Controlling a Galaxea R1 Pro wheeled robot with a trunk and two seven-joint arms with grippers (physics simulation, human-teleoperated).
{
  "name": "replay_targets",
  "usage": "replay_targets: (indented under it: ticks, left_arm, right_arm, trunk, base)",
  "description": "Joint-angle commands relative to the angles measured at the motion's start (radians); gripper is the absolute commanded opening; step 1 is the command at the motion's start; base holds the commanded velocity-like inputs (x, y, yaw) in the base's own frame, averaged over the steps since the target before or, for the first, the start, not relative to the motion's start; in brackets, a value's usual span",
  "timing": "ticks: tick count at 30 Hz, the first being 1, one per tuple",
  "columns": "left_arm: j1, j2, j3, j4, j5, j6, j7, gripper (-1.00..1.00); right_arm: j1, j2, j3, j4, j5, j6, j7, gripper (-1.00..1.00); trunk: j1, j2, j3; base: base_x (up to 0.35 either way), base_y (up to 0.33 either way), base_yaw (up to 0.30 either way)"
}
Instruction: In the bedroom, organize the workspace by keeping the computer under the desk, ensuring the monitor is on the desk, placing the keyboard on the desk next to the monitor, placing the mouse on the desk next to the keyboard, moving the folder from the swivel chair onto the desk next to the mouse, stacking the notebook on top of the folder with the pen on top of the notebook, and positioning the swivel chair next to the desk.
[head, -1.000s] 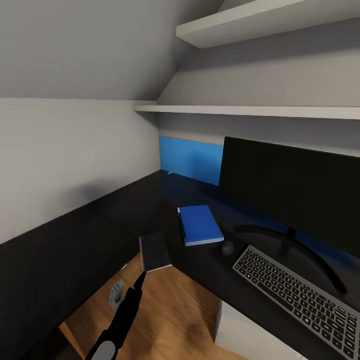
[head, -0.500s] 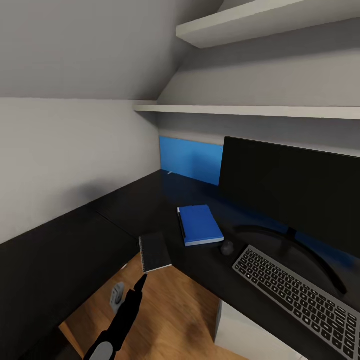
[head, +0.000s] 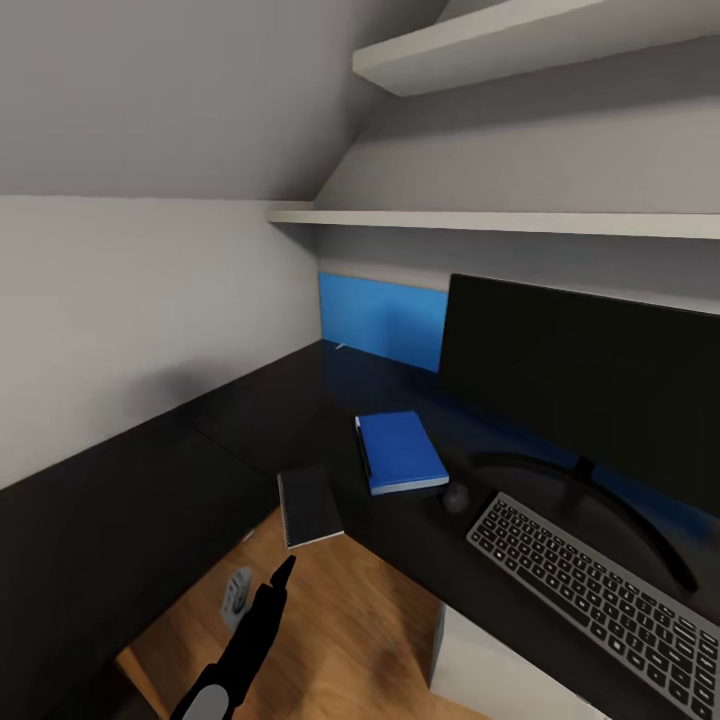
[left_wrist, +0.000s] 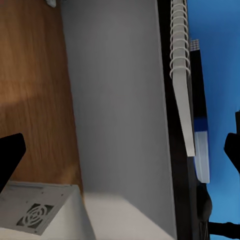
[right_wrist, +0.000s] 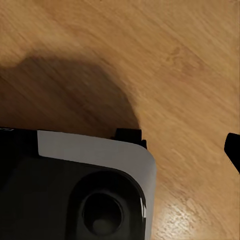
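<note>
Stacking step: left gripper (head: 283, 572), spread wide and empty, must grasp notebook (head: 310, 507), then lift onto folder (head: 401, 451).

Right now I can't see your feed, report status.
Left gripper open, empty, just short of notebook. Notebook overhangs desk edge, beside folder, not stacked. Right gripper over floor, state unclear.

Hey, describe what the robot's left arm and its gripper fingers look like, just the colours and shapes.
In the head view the left arm is a slim, matte black limb with a light grey band low down, tapering to a pointed tip. In the left wrist view its fingers are plain black and angular. No cables or markings are visible.
</note>
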Motion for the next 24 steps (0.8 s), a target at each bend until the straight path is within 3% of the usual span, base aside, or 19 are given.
replay_targets:
  ticks: [1,24]
  left_arm:
    - [-0.001,0.0,-0.001,0.001,0.01,-0.002,-0.003,1.0]
    - [-0.019,-0.021,-0.006,0.003,-0.003,-0.021,0.004,1.0]
  right_arm:
    - [0.0,-0.001,0.007,-0.001,-0.011,-0.003,0.002,1.0]
    - [0.0,-0.003,0.012,0.0,-0.009,-0.012,0.003,1.0]
  trunk:
    - [0.0,0.0,-0.001]
    - [0.0,0.0,-0.001]
  base:
    - [0.199,0.021,0.0]
    - [0.097,0.003,0.0]
